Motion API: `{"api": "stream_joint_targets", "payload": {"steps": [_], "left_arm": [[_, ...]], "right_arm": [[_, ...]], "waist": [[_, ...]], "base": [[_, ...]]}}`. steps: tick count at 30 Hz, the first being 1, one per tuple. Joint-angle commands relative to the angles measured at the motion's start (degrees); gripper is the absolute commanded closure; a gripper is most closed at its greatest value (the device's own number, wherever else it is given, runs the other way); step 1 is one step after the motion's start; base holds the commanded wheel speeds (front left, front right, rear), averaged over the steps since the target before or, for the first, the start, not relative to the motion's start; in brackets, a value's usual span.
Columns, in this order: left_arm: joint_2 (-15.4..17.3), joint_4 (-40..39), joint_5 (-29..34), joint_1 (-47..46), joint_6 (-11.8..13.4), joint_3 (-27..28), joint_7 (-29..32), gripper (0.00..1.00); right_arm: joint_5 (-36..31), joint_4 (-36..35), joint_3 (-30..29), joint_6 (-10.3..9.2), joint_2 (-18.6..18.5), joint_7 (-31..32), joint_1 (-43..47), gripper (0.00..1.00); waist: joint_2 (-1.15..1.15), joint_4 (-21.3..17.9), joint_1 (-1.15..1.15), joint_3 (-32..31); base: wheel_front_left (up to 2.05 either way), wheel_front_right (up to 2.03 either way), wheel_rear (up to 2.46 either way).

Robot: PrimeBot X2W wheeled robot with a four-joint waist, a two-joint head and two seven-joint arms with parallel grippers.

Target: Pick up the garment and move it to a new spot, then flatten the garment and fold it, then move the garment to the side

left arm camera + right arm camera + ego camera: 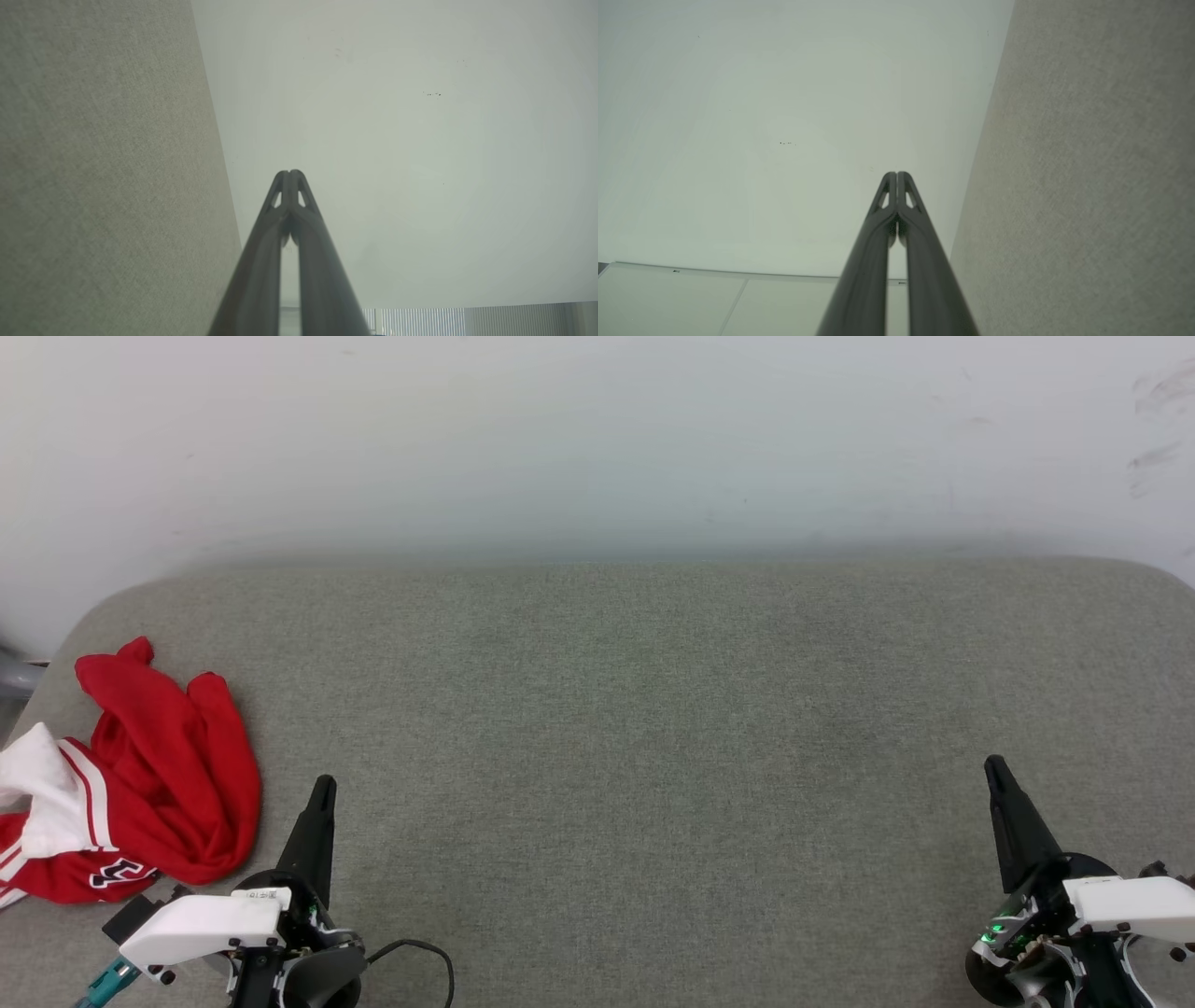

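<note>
Red jersey T-shirt, white sleeves, crumpled lower left on grey worktop. Left gripper, right gripper: fingers closed, empty. Pick-up pending; left must open, reach it.

garment lettering crumpled, no legible txt

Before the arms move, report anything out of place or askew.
The garment lies crumpled in a heap at the left end of the grey surface, one white sleeve bunched up. Nothing else looks odd.
</note>
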Motion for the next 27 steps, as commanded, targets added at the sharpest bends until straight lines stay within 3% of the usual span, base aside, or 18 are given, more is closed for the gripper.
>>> {"api": "stream_joint_targets", "payload": {"steps": [1, 27], "left_arm": [[-0.10, -0.04, 0.01, -0.44, -0.09, 0.13, 0.10, 1.00], [-0.10, -0.04, 0.01, -0.44, -0.09, 0.13, 0.10, 1.00]], "right_arm": [[-0.23, 0.08, 0.03, -0.02, 0.19, -0.01, -0.77, 1.00], [-0.23, 0.08, 0.03, -0.02, 0.19, -0.01, -0.77, 1.00]], "waist": [[0.00, 0.00, 0.00, 0.00], [0.00, 0.00, 0.00, 0.00]], "base": [[0.00, 0.00, 0.00], [0.00, 0.00, 0.00]]}}
